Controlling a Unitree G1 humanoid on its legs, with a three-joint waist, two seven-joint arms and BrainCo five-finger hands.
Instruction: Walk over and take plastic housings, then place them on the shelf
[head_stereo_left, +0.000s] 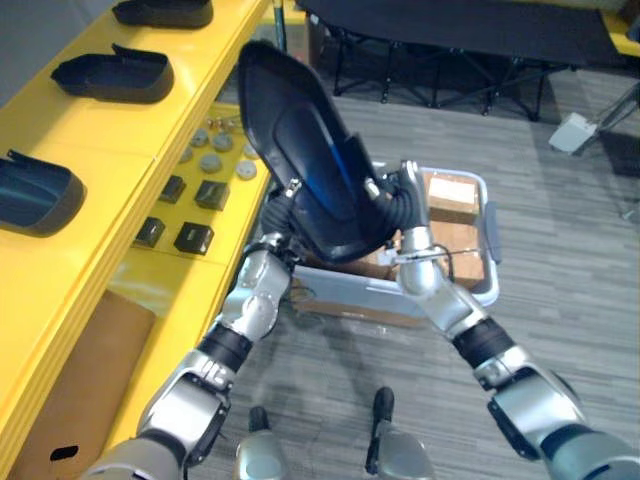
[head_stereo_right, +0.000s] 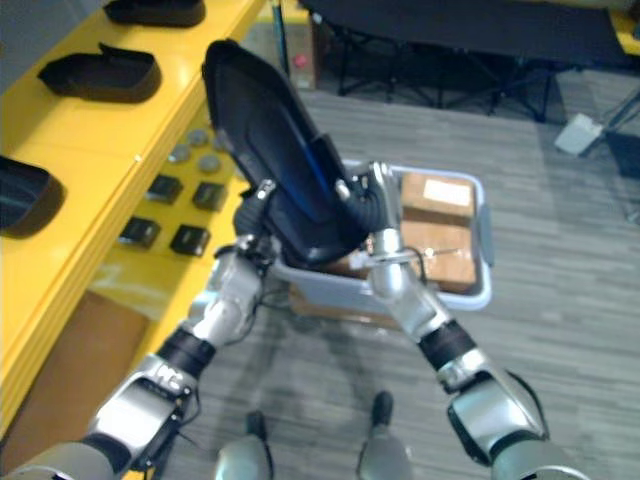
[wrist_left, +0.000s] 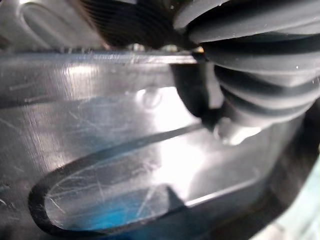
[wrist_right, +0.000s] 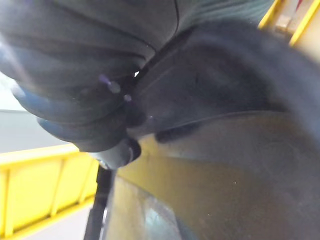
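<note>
Left eye view: glossy black plastic housing (head_stereo_left: 310, 165) between left hand (head_stereo_left: 283, 208) and right hand (head_stereo_left: 402, 202), closure indiscernible; likely light, stiff, slick, best gripped at opposite edges.

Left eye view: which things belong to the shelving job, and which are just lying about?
Job: held housing; left hand; right hand; shelf; shelved housings.
Lying about: black blocks; grey discs; bin; boxes in it.
</note>
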